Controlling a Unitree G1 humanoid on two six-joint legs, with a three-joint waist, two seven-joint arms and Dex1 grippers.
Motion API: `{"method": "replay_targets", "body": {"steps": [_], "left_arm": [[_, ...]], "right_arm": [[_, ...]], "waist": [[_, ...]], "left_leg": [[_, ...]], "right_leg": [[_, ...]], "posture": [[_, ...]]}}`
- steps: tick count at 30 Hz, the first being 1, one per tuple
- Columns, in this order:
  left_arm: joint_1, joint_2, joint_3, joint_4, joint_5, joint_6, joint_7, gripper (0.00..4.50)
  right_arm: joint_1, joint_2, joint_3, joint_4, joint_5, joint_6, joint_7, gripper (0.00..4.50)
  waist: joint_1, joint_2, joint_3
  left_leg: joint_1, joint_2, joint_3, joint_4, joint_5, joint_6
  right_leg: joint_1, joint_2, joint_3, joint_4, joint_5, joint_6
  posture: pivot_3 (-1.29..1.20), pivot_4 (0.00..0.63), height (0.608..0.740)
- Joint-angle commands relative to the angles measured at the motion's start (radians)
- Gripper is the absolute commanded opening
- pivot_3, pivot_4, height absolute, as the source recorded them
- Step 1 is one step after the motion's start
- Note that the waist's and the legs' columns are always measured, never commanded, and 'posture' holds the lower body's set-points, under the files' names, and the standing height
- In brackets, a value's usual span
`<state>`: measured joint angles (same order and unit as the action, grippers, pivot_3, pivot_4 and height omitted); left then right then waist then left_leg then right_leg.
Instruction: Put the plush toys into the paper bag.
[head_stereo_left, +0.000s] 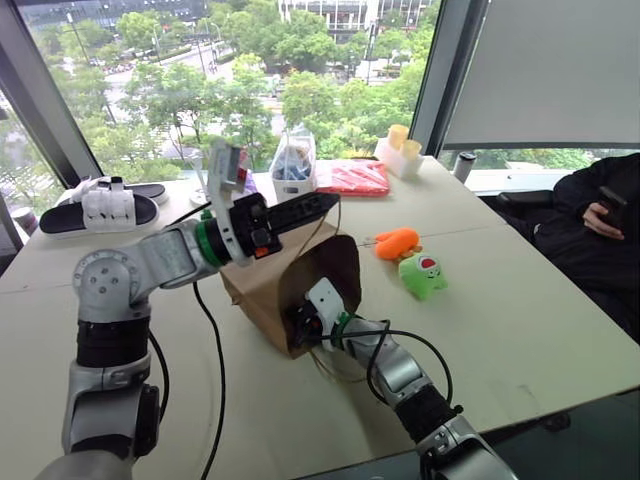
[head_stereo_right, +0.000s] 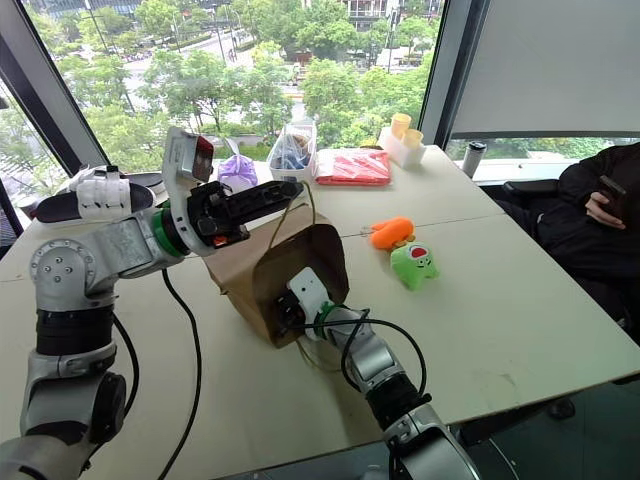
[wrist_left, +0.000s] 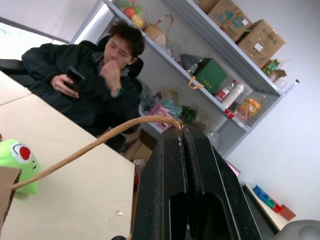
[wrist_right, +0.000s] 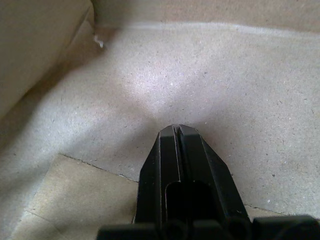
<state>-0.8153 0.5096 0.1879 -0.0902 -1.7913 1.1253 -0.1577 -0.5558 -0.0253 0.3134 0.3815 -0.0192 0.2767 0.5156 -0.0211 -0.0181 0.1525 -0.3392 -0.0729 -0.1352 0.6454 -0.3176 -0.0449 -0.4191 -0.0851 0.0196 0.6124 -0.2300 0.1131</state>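
A: Where is the paper bag (head_stereo_left: 285, 290)?

B: It lies on its side in the middle of the table (head_stereo_left: 520, 330), with its mouth open toward the robot. The orange toy (head_stereo_left: 397, 242) and the green toy (head_stereo_left: 422, 275) sit just beside each other, near the bag, on the side where the person in black (head_stereo_left: 600, 230) sits. Neither toy is in the bag.

A: What are the hands doing?

B: The left gripper (head_stereo_left: 325, 203) is above the bag. Its fingers are pinched tight on the thin loop handle (wrist_left: 100, 142) and hold it up. The right gripper (wrist_right: 176, 131) is inside the bag's mouth. Its fingers are pressed together with nothing between them.

A: So what is the job right now?

B: I think it is getting the bag open wide. Keep the handle up, but pull softly so the paper does not rip. Push gently on the inside so the mouth stays wide.

A: And behind the bag?

B: A red packet (head_stereo_left: 352, 177) and a clear bag of blue things (head_stereo_left: 293, 165), by the window.
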Motion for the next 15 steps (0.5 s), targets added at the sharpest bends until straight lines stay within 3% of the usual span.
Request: {"method": "replay_targets", "body": {"steps": [1, 7, 15], "left_arm": [[0.011, 0.013, -0.008, -0.046, -0.028, -0.007, -0.026, 0.05], [0.048, 0.041, -0.022, -0.036, 0.077, -0.008, -0.085, 0.05], [0.051, 0.062, -0.018, 0.009, 0.199, -0.006, -0.175, 0.05]], "right_arm": [[0.005, 0.013, 0.001, 0.019, -0.003, 0.01, -0.002, 0.0], [0.029, 0.014, -0.04, -0.086, 0.033, -0.003, -0.013, 0.0], [0.198, -0.065, -0.099, -0.708, 0.202, 0.234, 0.033, 0.0]], "waist": [[0.0, 0.0, 0.0], [0.001, 0.0, 0.0], [0.006, 0.0, 0.0]], "left_leg": [[0.0, 0.0, 0.0, 0.0, 0.0, 0.0], [0.0, 0.0, 0.0, 0.0, 0.0, 0.0], [-0.002, 0.0, -0.001, -0.001, 0.0, 0.0]], "right_leg": [[0.0, 0.0, 0.0, 0.0, 0.0, 0.0], [0.0, 0.001, 0.0, 0.0, 0.0, 0.0], [-0.001, 0.001, 0.001, -0.001, 0.0, 0.0]], "posture": [[0.0, 0.15, 0.74], [0.0, 0.15, 0.74], [0.0, 0.15, 0.74]]}}
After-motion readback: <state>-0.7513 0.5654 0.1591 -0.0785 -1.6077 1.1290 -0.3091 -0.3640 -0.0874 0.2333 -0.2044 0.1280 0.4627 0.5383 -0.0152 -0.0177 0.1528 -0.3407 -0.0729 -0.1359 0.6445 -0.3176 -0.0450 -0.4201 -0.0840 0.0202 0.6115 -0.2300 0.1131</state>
